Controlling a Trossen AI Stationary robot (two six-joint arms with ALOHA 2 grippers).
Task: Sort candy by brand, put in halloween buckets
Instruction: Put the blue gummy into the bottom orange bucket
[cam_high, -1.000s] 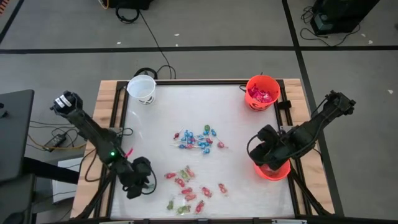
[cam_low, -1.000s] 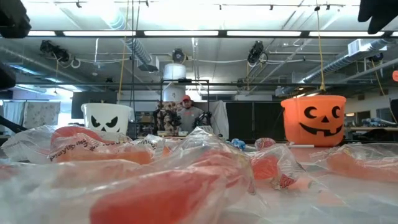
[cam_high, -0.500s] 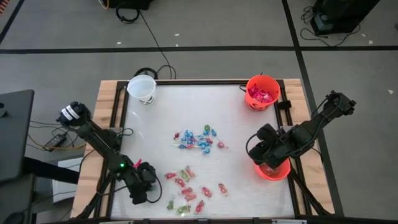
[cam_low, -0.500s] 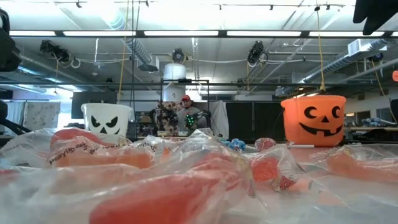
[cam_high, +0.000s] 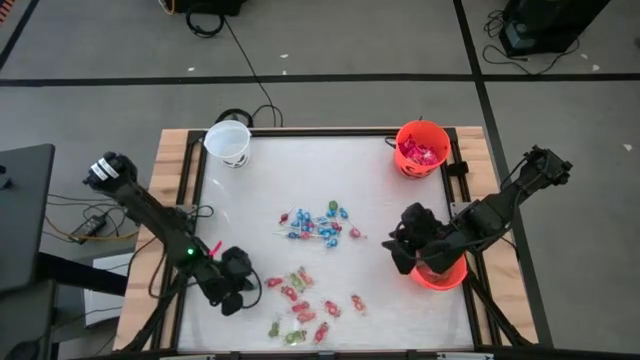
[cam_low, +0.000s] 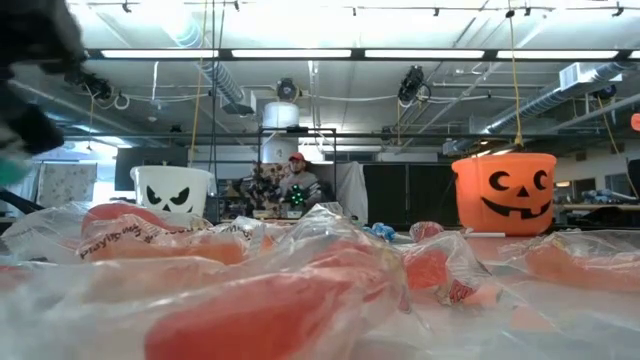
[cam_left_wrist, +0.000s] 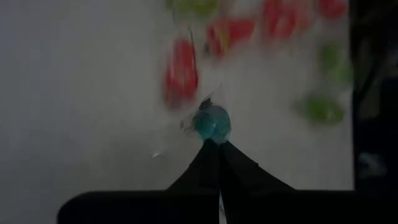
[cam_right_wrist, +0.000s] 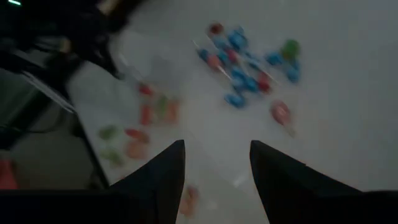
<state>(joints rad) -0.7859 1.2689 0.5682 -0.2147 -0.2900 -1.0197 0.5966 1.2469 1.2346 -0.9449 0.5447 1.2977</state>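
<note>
My left gripper (cam_high: 238, 290) is near the table's front left, shut on a teal wrapped candy (cam_left_wrist: 212, 122). Red and green candy (cam_high: 303, 303) lies scattered just to its right. A cluster of blue-and-red candy (cam_high: 318, 225) lies at mid-table. My right gripper (cam_high: 398, 250) hangs open with nothing between its fingers, just left of the near orange bucket (cam_high: 446, 275). The far orange bucket (cam_high: 421, 148) holds pink-red packets. The white bucket (cam_high: 228, 143) stands at the far left corner. My left gripper pinches the teal candy at its near edge (cam_left_wrist: 211, 135), only at the very ends of the two shut fingers. The fingers slant downward. The candy sticks out past the fingertips with a bit of clear wrapper (cam_left_wrist: 188, 124) beside it.
The table has a raised dark rim (cam_high: 300, 130) and wooden side rails. Bare white surface lies between the candy groups and the buckets. In the low view, candy wrappers (cam_low: 260, 300) fill the foreground, and a person (cam_low: 296, 180) sits far behind the table.
My left gripper has gone a little toward the table's right, closer to the red and green candy. My right gripper has swung off the near orange bucket toward the table's middle and tipped up.
</note>
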